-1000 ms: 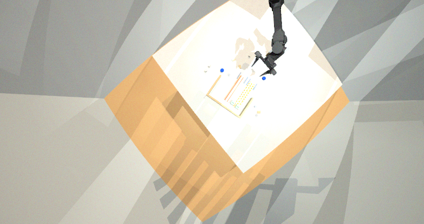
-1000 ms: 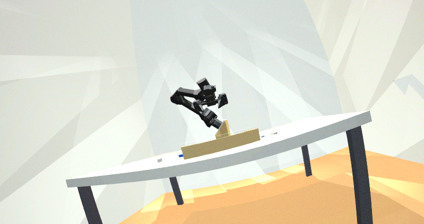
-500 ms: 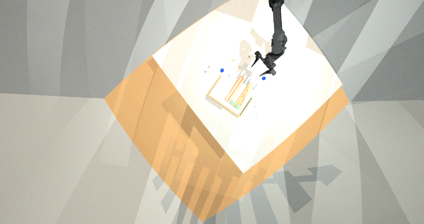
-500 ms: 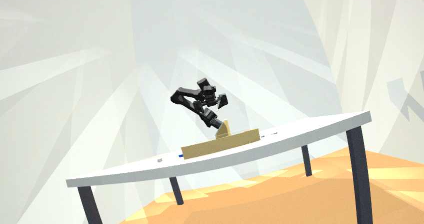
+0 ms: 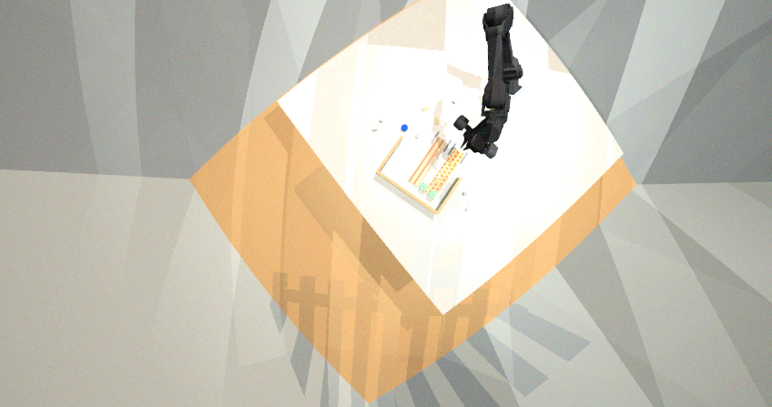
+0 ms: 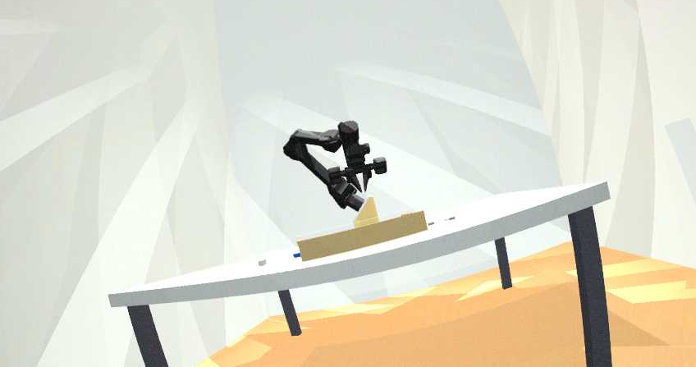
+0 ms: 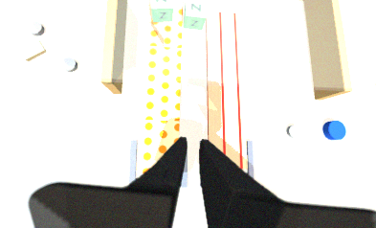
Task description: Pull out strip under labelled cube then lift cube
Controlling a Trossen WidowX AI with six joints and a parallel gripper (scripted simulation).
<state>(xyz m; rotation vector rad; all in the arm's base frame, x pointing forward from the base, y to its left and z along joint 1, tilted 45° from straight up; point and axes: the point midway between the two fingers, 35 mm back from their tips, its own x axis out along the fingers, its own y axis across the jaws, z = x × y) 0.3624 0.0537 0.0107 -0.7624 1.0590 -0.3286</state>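
Observation:
My gripper (image 5: 462,146) (image 6: 362,190) (image 7: 192,144) is nearly closed, a thin gap between its tips and nothing in it. It hangs above the near ends of the strips. A strip with orange and yellow dots (image 5: 449,168) (image 7: 165,86) lies beside a strip with red lines (image 5: 425,160) (image 7: 230,86); a pale band lies between them in the wrist view. One green-sided cube (image 5: 431,194) (image 7: 163,14) with a letter sits at the dotted strip's far end. A second lettered cube (image 5: 423,187) (image 7: 194,22) sits beside it, over the pale band. The fingers hide part of the near ends.
A wooden wall (image 5: 405,192) (image 6: 363,236) (image 7: 112,43) surrounds the strips on three sides. Blue-grey guides (image 7: 133,160) flank the near ends. A blue disc (image 5: 404,127) (image 6: 296,255) (image 7: 335,130) and several small bits lie outside. A yellow wedge (image 6: 368,212) stands behind the wall.

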